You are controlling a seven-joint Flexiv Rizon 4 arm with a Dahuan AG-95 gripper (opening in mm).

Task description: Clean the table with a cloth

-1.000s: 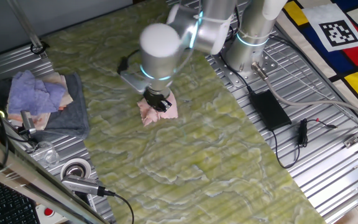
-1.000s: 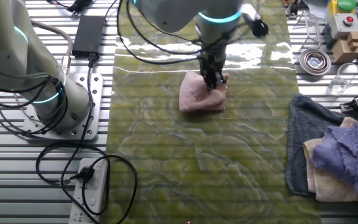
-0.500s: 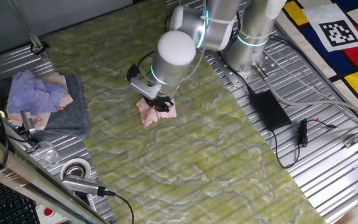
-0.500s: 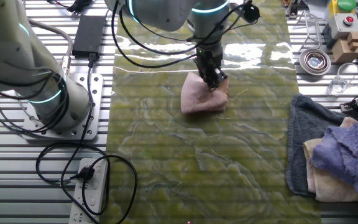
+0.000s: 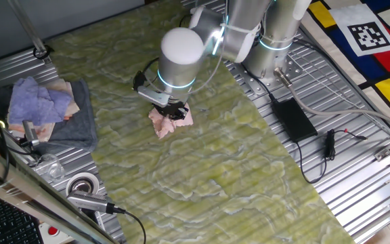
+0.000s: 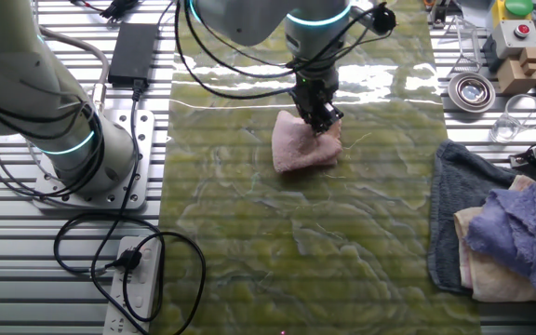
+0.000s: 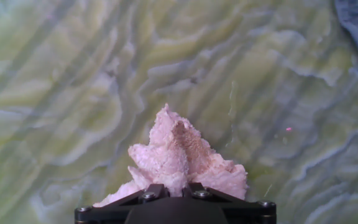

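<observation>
A: What is seen, largest first?

B: The table (image 5: 202, 169), marbled yellow-green, is spread across the fixed views. At its 9 o'clock edge in one fixed view, a lavender cloth (image 5: 39, 100) is piled on a grey towel (image 5: 80, 125).

A: And the cloth?

B: The cloth (image 6: 301, 147) is bunched on the table, near its middle. It is pinched at its 12 o'clock corner by the gripper (image 6: 322, 121), whose jaws are clenched on it.

Across the interval, the gripper (image 5: 175, 110) turned a little in place, while the cloth (image 5: 170, 121) it pinched shifted slightly across the table (image 5: 249, 169).
</observation>
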